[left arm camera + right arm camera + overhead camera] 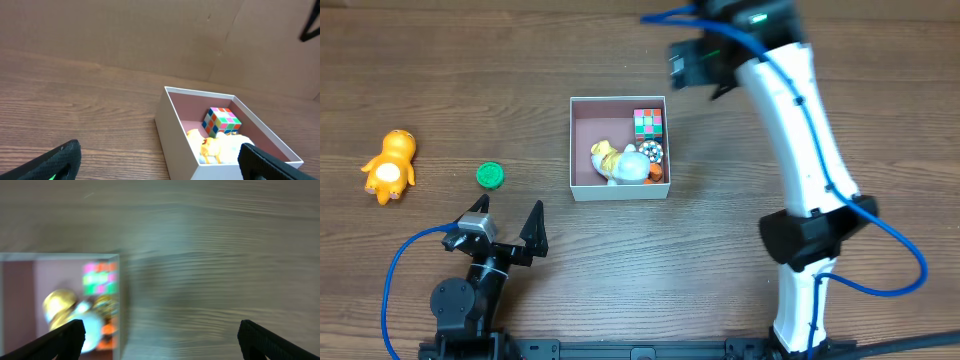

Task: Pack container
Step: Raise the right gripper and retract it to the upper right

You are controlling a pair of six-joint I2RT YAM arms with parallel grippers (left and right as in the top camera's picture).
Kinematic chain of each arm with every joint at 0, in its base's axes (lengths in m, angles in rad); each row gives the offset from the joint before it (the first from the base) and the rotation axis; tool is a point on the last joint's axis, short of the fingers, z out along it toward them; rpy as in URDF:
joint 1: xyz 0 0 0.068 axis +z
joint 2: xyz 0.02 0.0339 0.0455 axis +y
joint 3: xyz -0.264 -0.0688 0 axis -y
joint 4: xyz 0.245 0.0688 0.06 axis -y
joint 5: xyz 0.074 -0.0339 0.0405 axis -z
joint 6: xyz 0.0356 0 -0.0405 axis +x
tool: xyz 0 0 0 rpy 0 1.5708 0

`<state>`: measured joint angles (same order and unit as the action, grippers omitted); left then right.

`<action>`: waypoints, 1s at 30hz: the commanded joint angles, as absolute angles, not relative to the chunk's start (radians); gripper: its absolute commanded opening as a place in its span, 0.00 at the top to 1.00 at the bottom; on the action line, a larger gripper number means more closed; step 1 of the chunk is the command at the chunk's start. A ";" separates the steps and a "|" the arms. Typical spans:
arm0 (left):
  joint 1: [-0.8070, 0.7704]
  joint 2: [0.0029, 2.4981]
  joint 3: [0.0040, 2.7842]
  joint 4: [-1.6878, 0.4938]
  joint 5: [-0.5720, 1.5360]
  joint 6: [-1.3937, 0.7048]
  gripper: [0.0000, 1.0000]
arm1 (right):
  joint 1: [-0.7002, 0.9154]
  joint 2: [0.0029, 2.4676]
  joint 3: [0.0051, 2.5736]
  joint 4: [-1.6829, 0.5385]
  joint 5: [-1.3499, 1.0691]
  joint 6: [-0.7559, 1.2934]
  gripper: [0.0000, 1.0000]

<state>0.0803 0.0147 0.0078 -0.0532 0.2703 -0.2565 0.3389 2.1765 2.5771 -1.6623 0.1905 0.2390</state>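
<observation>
Seen from above, a wooden table [440, 70] holds the container [572, 150], a square shallow white box with a dull pinkish-brown floor, near the middle of the table.

This view shows what lies outside the container. An orange toy animal [388, 165] lies near the left edge, and a small green cap [491, 176] sits between it and the container, touching neither. The left gripper [507, 222] sits near the cap on the robot's side, its jaws spread wide and empty. The white right arm [800, 150], trailing a blue cable [895, 240], reaches past the container's far right corner.

The left wrist view looks low across the table at the container's near corner. This view shows a brown cardboard wall [150, 35] behind the table.

The right wrist view looks straight down and is badly blurred. The right gripper [160, 342] hangs over bare wood beside the container, its dark fingertips [60, 340] far apart with nothing between them.

Inside the container, a multicoloured puzzle cube [649, 123] sits in the far right corner. A yellow and white toy [620, 162] lies against the near wall. Beside the toy are a small dotted ball [651, 152] and what may be an orange piece [658, 176], too small to make out. The left part of the floor is bare.
</observation>
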 commanded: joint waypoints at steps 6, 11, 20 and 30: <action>0.085 0.006 0.007 -0.052 0.289 -0.266 0.00 | 0.046 2.168 2.619 -1.694 0.202 0.267 0.00; 0.085 0.006 0.007 -0.052 0.289 -0.266 0.00 | -0.079 2.169 2.618 -1.682 0.202 0.290 0.00; 0.085 0.006 0.007 -0.052 0.289 -0.266 0.00 | -0.241 2.170 2.603 -1.654 0.134 0.323 0.00; 0.085 0.006 0.007 -0.052 0.289 -0.266 0.00 | -0.265 2.170 2.424 -1.601 0.134 0.323 0.00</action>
